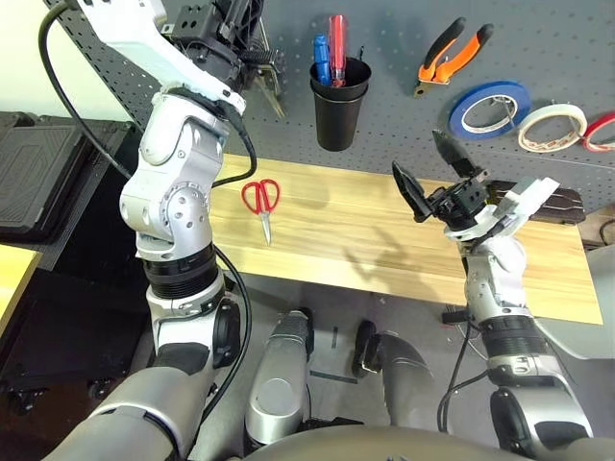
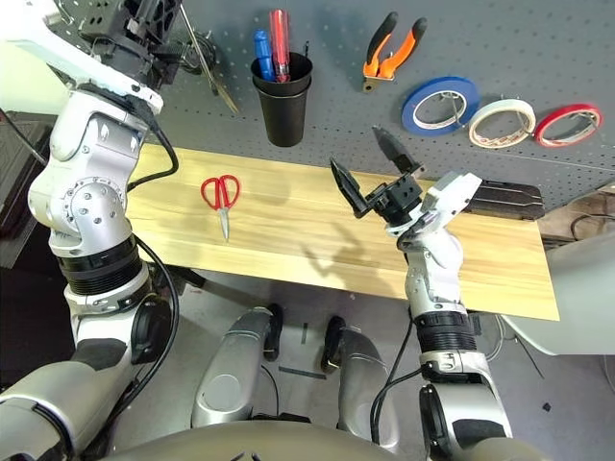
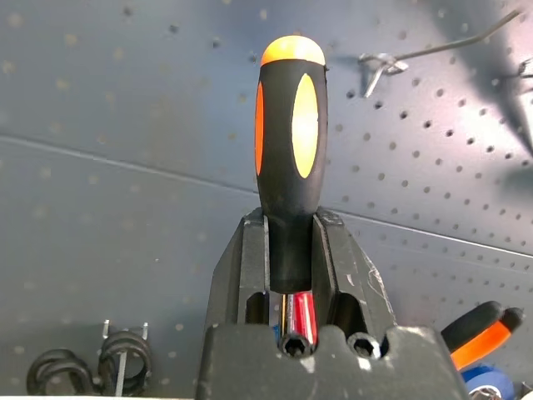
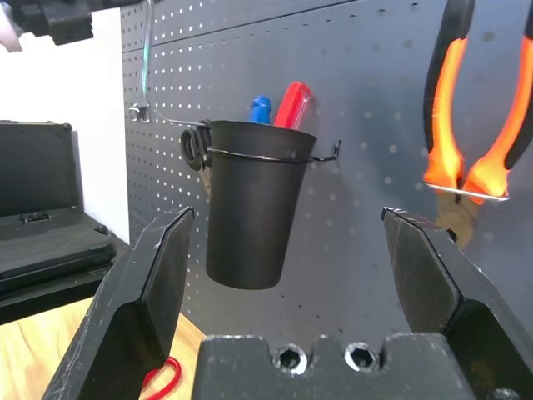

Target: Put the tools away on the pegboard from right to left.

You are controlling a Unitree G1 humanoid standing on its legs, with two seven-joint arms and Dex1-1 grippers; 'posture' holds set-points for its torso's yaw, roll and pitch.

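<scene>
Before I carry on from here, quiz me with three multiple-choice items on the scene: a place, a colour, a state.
1. Where are the red-handled scissors?
A) in the black cup
B) on the wooden table
C) on a pegboard hook

2. What colour is the tape roll between the blue and red ones?
A) white
B) green
C) black

3. How do the left gripper's jaws stand?
A) wide open
B) shut on nothing
C) closed on a screwdriver

1 B: the scissors lie on the wood.
2 A: the middle roll is white.
3 C: the left gripper has the screwdriver's handle between its jaws.
</scene>
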